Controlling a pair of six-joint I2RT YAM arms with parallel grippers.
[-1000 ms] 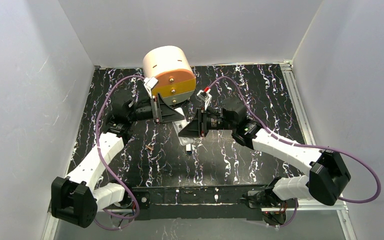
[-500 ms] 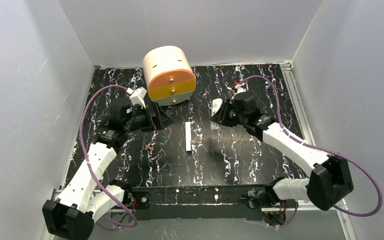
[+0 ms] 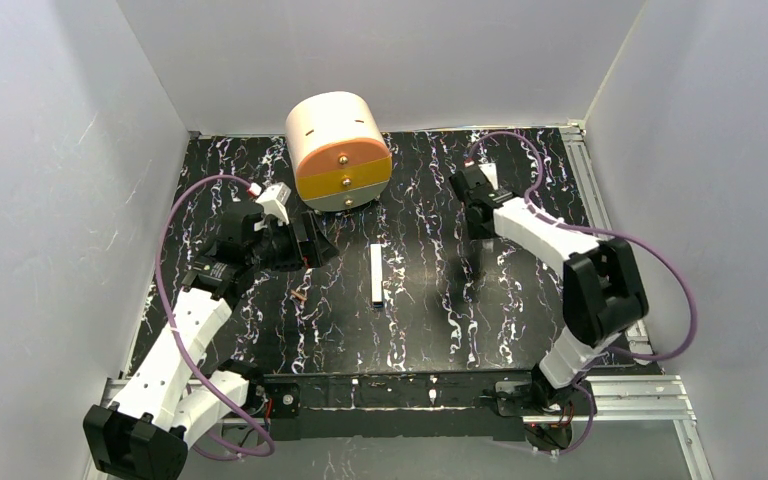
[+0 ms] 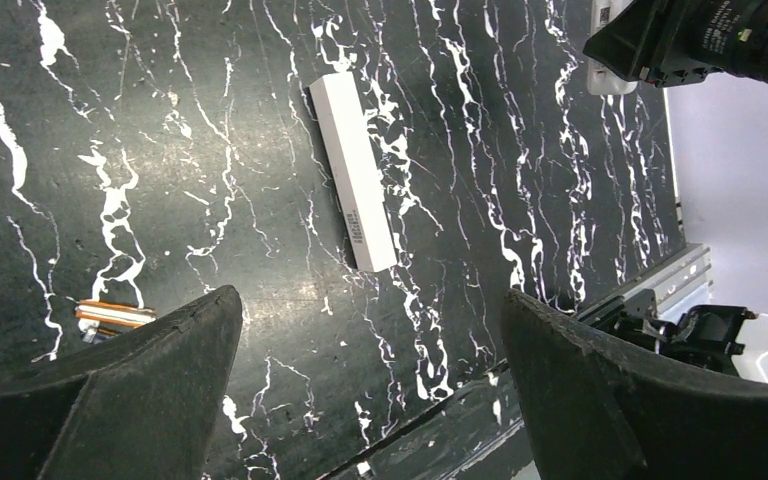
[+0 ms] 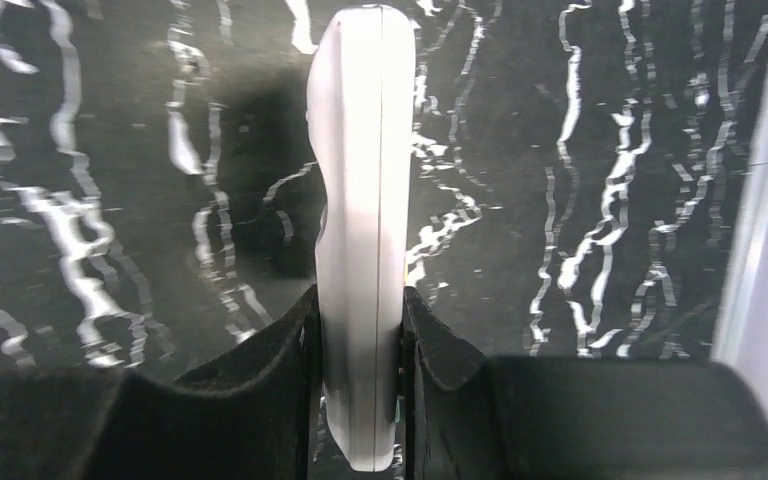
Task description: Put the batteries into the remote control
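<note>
My right gripper [image 5: 360, 300] is shut on the remote control [image 5: 355, 150], a white handset seen edge-on and standing up between the black fingers [image 5: 270, 370]. From above, that gripper [image 3: 477, 215] points down over the right rear of the table, and the remote is hidden under the wrist. Two coppery batteries [image 4: 110, 315] lie side by side on the black marbled table [image 4: 210, 120], partly behind my left finger [image 4: 110, 400]; in the top view the batteries [image 3: 300, 295] rest left of centre. My left gripper [image 4: 370, 300] is wide open and holds nothing, hovering just behind them [image 3: 310, 245].
A long narrow white bar [image 3: 375, 273] lies at mid-table, also in the left wrist view [image 4: 352, 185]. A round drum with an orange and yellow face [image 3: 340, 150] stands at the back. Metal rails [image 3: 600, 220] run along the right and front edges, and white walls enclose the table.
The two grippers have parted from the centre. My left gripper opened wide and drew back left. My right arm swung right and back with the remote, uncovering the white bar.
</note>
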